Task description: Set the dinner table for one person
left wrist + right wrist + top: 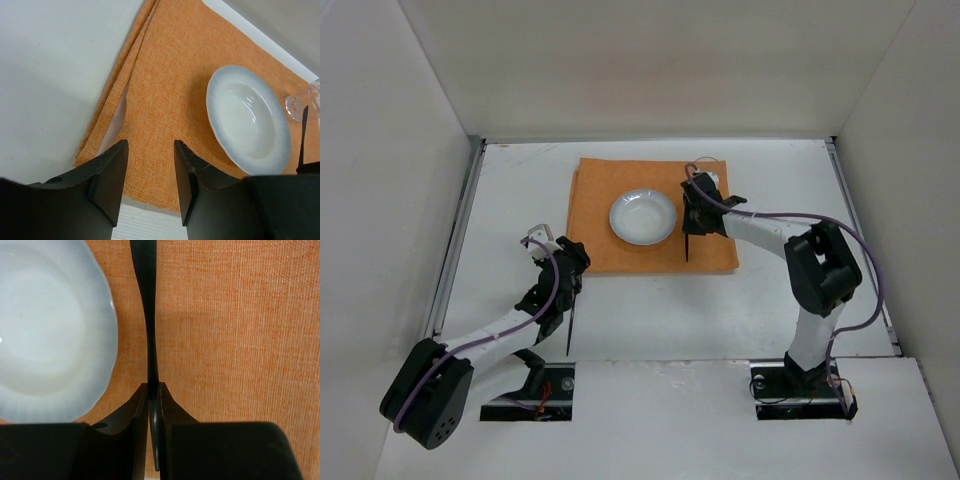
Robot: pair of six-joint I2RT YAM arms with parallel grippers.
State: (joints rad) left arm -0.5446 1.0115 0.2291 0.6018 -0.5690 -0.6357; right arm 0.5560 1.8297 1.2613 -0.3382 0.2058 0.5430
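Pinching a dark utensil [149,315], the right tool [154,388] hangs above the dinner table [520,190]; left tool [150,146] gapes.

Surface: you are working on a flat, matte white table [520,190] with a thin metal rail down its left edge [458,235] and another down its right edge [861,240].

Directly on it: one orange woven mat [595,200], lying flat towards the far side, roughly midway between the rails. White surface shows on all four sides of the mat.

In your left wrist view the mat's left edge shows more than one layer, so it is folded there.

Nearer you than the mat's near left corner is a thin dark utensil [569,330]. You cannot tell whether it rests on the surface.
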